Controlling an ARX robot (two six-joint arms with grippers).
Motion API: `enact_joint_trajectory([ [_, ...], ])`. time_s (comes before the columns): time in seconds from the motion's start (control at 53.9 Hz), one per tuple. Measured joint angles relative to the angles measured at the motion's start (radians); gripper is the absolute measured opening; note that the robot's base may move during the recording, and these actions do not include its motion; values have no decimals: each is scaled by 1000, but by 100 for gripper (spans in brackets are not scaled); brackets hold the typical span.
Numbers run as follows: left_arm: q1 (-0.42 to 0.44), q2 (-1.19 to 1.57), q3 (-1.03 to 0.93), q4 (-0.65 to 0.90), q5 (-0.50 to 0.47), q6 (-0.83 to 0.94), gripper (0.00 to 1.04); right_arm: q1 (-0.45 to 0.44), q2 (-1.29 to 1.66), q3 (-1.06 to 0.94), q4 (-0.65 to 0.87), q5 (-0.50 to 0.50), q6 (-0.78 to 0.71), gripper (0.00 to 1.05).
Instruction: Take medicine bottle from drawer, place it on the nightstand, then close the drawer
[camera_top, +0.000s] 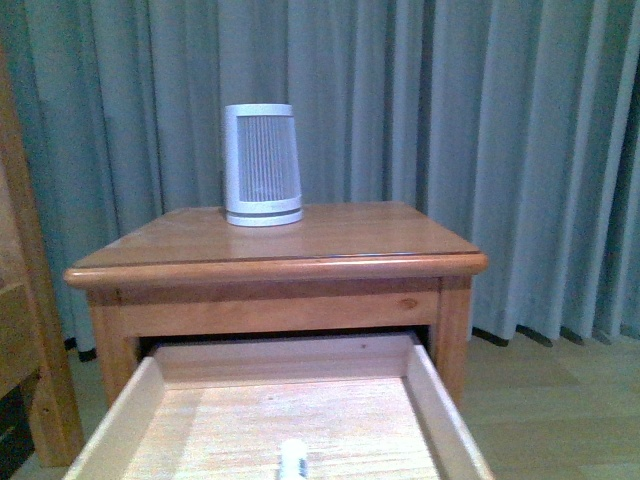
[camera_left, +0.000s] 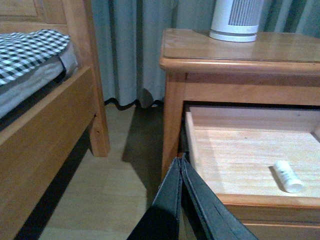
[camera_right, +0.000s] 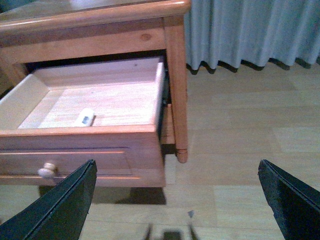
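The nightstand (camera_top: 330, 240) faces me with its upper drawer (camera_top: 170, 440) pulled out. On the drawer's pale floor lies the small white medicine bottle (camera_top: 293, 460), on its side near the front; it also shows as the bottle (camera_left: 288, 176) in the left wrist view and the bottle (camera_right: 84, 117) in the right wrist view. My left gripper (camera_left: 180, 162) is shut on nothing, off the drawer's left front corner. My right gripper (camera_right: 177, 172) is open and empty, low over the floor in front of the drawer's right corner. The drawer front carries a round knob (camera_right: 48, 170).
A white ribbed tapered device (camera_top: 262, 165) stands on the nightstand top at the back. A wooden bed frame (camera_left: 45, 135) with checked bedding (camera_left: 30, 50) lies to the left. Grey curtains (camera_top: 520, 150) hang behind, and pale wood floor (camera_right: 240, 130) spreads to the right.
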Motion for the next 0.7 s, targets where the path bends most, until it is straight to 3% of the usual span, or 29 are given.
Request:
enact_joint_trajectory([
  [0.148, 0, -51, -34, -11, 0, 2, 3, 0, 0, 0, 0, 0, 0, 98],
  [0.204, 0, -95, -34, -48, 1, 2, 3, -6, 102, 25, -40, -120, -42, 98],
  [0.334, 0, -164, -34, -115, 2, 1, 3, 229, 570, 262, 256, 51, -49, 98],
  [0.426, 0, -177, -34, -122, 2, 2, 20, 376, 846, 457, 406, 210, -52, 98],
  [0.538, 0, -177, -34, -122, 2, 2, 47, 553, 1249, 698, 455, 395, -56, 98],
  [0.705, 0, -177, -34, -122, 3, 2, 77, 666, 1660, 933, 432, 555, -36, 98],
])
